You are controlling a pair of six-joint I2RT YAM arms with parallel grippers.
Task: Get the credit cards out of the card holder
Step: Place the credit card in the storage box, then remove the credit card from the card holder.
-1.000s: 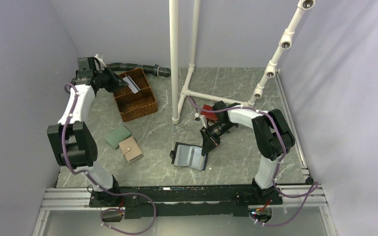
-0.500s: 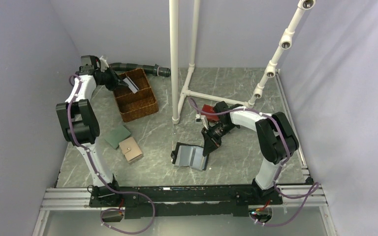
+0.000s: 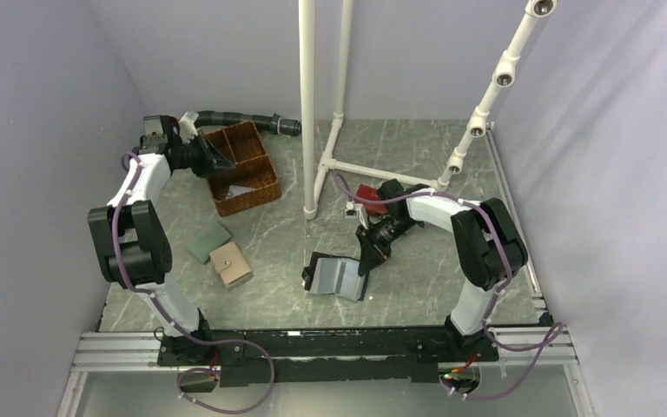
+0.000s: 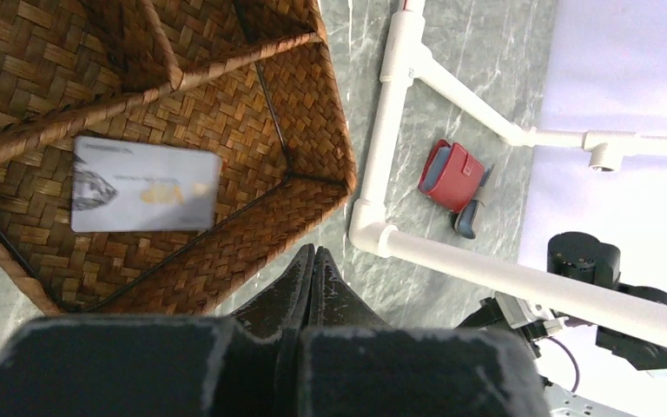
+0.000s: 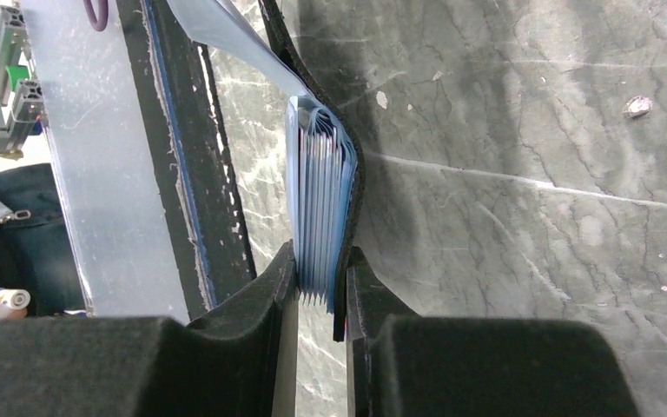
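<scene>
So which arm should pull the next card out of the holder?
Left, probably. The left tool is shut and empty by the basket, where one card lies. The right tool is clamped on the holder edge, so it's busy steadying it.

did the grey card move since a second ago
Yes. It was at the left gripper above the wicker basket's middle. Now the grey card lies flat in the basket's nearer compartment, toward the arm bases, with the gripper shut and empty.
</scene>
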